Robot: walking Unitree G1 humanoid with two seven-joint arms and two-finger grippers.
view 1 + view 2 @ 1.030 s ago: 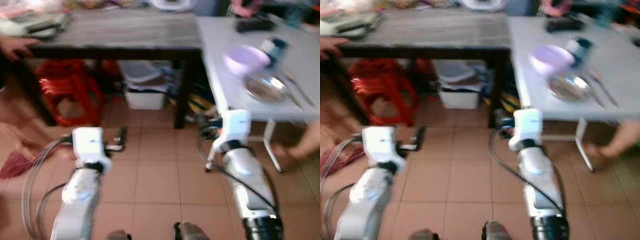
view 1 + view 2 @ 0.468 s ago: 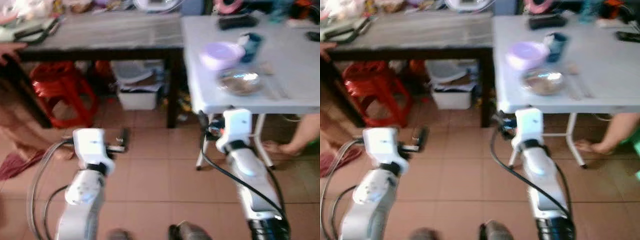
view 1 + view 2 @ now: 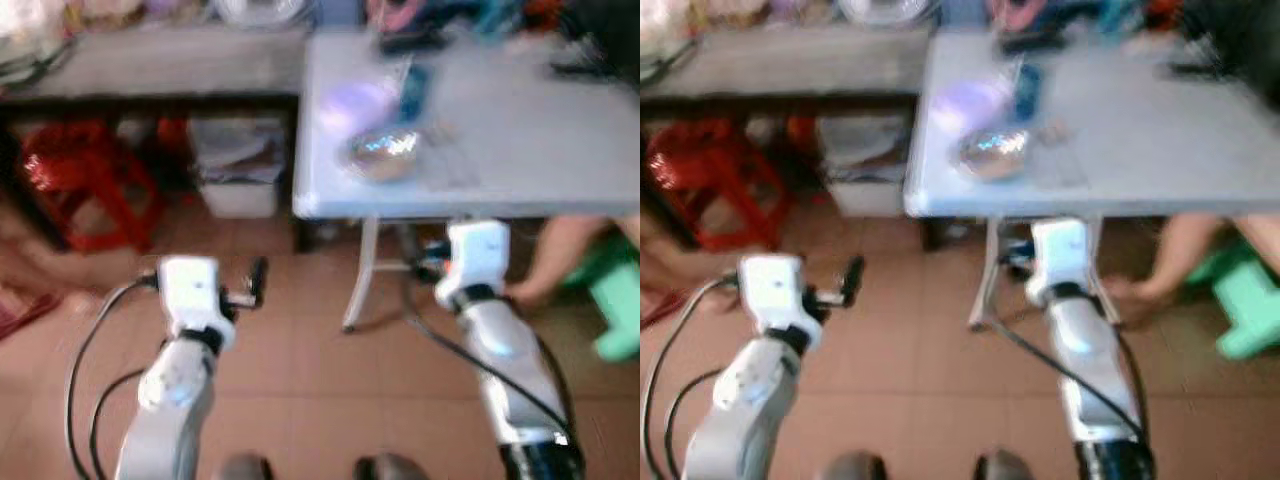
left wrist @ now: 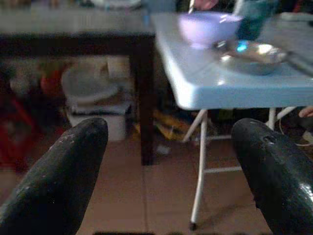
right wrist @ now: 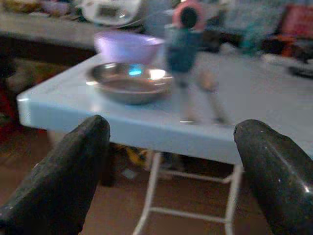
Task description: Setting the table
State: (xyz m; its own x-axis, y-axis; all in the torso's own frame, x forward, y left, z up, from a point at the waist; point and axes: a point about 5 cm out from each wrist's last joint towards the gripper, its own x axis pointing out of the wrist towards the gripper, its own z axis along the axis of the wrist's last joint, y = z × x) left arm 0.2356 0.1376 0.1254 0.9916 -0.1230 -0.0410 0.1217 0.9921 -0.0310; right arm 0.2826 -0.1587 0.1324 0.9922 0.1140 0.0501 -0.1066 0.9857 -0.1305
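The chief risk, as I judged it, was a careless approach: the pale blue folding table (image 3: 520,130) stood on thin white metal legs (image 4: 199,181), and an arm or the robot's body brushing its edge could have jolted the tableware sitting close to that near corner. The shallow silver metal dish (image 5: 129,83) lay nearest the edge, with the round lilac plastic bowl (image 5: 128,45) just behind it and the dark teal cup (image 5: 182,49) beside them; some thin utensils, too blurred to name, lay on the tabletop next to the dish. A person's bare foot and leg (image 3: 545,270) rested under the table on the right, by a mint green plastic stool (image 3: 618,310), so a step forward could have struck them. The left gripper (image 4: 166,171) and the right gripper (image 5: 171,171) were both held out short of the table, their fingers spread wide and carrying nothing. The floor was reddish-brown tile (image 3: 320,380); a dark wooden table (image 3: 150,60) stood to the left, sheltering a red plastic stool (image 3: 75,180) and a white storage bin (image 3: 235,170).
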